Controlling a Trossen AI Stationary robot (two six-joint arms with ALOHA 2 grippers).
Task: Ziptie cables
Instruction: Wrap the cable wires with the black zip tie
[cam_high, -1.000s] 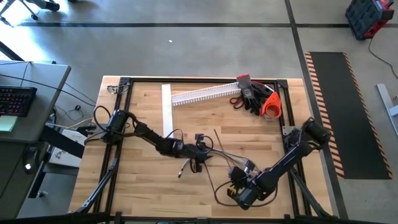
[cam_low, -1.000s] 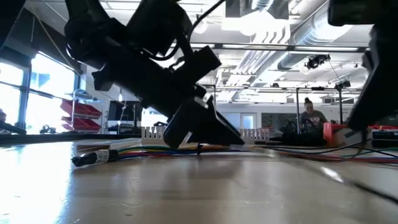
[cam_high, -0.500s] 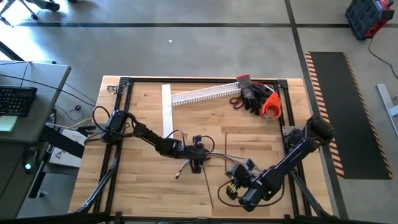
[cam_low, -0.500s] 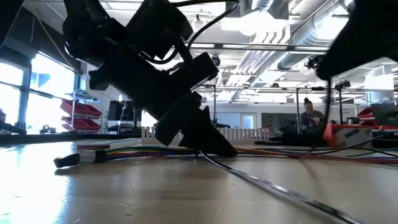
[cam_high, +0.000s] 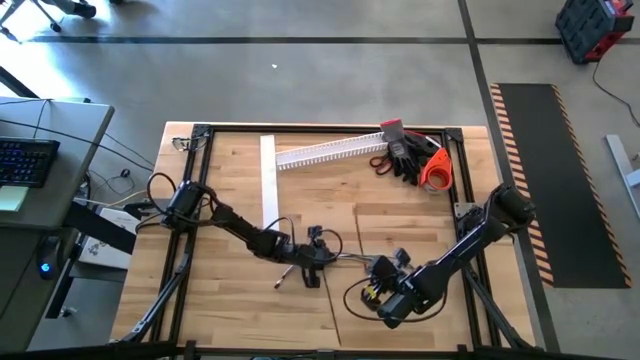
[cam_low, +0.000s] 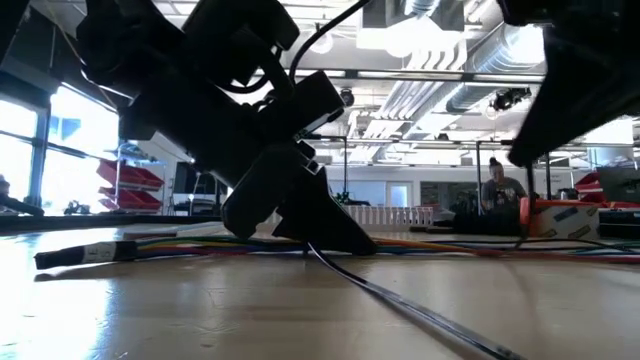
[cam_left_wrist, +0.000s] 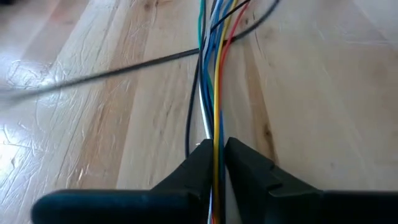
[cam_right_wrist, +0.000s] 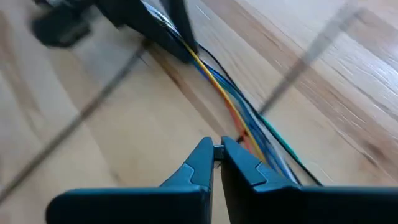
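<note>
The cables (cam_high: 345, 260), a bundle of thin coloured and grey wires, lie on the table between my two grippers. Their connector end (cam_low: 80, 255) rests on the wood near the left. My left gripper (cam_left_wrist: 215, 163) is shut on the bundle. My right gripper (cam_right_wrist: 217, 152) is shut and hovers just above the cables (cam_right_wrist: 249, 121), near the table's front edge (cam_high: 385, 300). One ziptie (cam_low: 420, 310), a thin black strip, lies flat on the table, running from under my left gripper toward the near edge. It also crosses the left wrist view (cam_left_wrist: 124, 65). My left gripper pinches the wire bundle (cam_left_wrist: 216, 134) between its two fingers, some way in from the connector end. The fingers slant down from the table's left and point along the wires. The wires beyond the fingers lie slack on the table. My right gripper has a small pale speck (cam_right_wrist: 217, 147) between its fingertips; I cannot tell what it is or whether it is held.
A white slotted channel (cam_high: 325, 152) and a flat white strip (cam_high: 267, 175) lie at the far side. Black gloves, red scissors and an orange roll (cam_high: 435, 170) sit at the far right corner. A person (cam_low: 500, 185) sits in the room behind.
My left gripper has moved toward the table's near left, and the cables' connector end has slid left along the table. The ziptie has swung round and now lies from under my left gripper toward the near edge.
</note>
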